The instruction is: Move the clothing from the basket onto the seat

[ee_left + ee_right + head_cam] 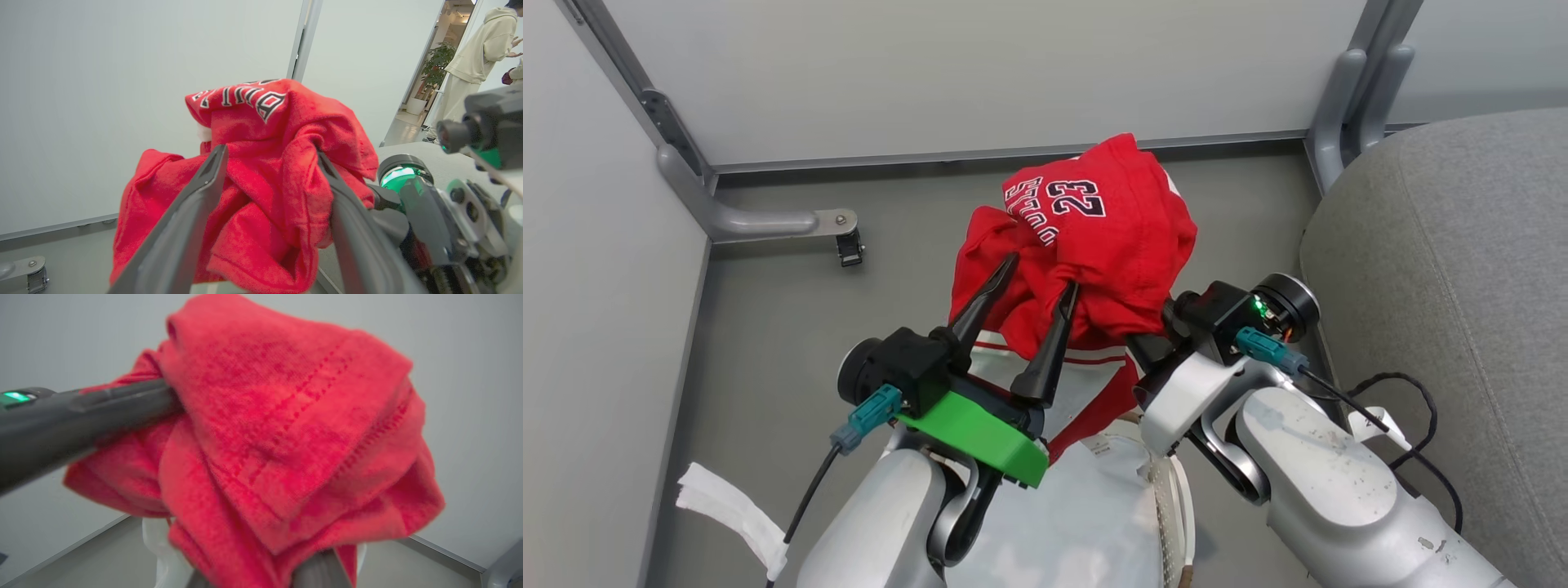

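Note:
The clothing, a red jersey with the number 23, is bunched up in the air above the basket, and its white and red lower part hangs down towards the white liner. My left gripper is open, its two fingers spread against the cloth's left side; the left wrist view shows the jersey between those fingers. My right gripper reaches in from the right, its fingers buried in the cloth and shut on it. The jersey drapes over them. The grey seat lies to the right.
Grey partition walls close off the left and far sides. A metal floor bracket with a small caster sits at the far left, and a post stands beside the seat. A white tape strip hangs on my left arm's cable. A person stands beyond the seat.

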